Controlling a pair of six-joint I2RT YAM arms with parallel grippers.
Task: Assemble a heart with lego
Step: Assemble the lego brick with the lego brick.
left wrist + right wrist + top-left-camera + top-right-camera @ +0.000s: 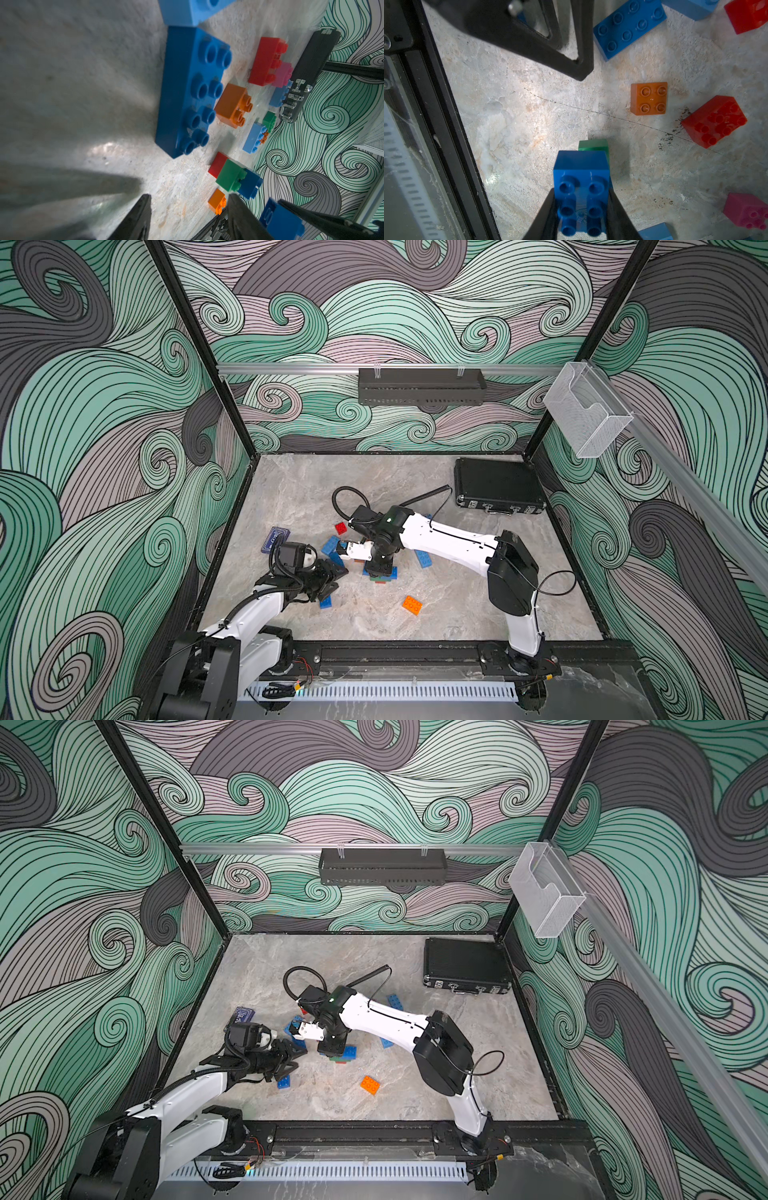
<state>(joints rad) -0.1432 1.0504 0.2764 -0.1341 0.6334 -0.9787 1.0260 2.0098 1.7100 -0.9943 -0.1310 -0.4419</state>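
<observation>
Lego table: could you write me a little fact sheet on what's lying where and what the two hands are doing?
Surface: grey marbled table
Left hand: open, empty
Right hand: shut on a dark blue brick, green brick just past it
Lying loose: orange brick, red brick
Far right corner: black case
Left side: flat dark blue card box

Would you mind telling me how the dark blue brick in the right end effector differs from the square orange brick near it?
The dark blue brick is oblong; the orange brick is square with four studs. The dark blue brick is clamped in the right end effector; the orange brick lies free on the table. Both are studs up.
</observation>
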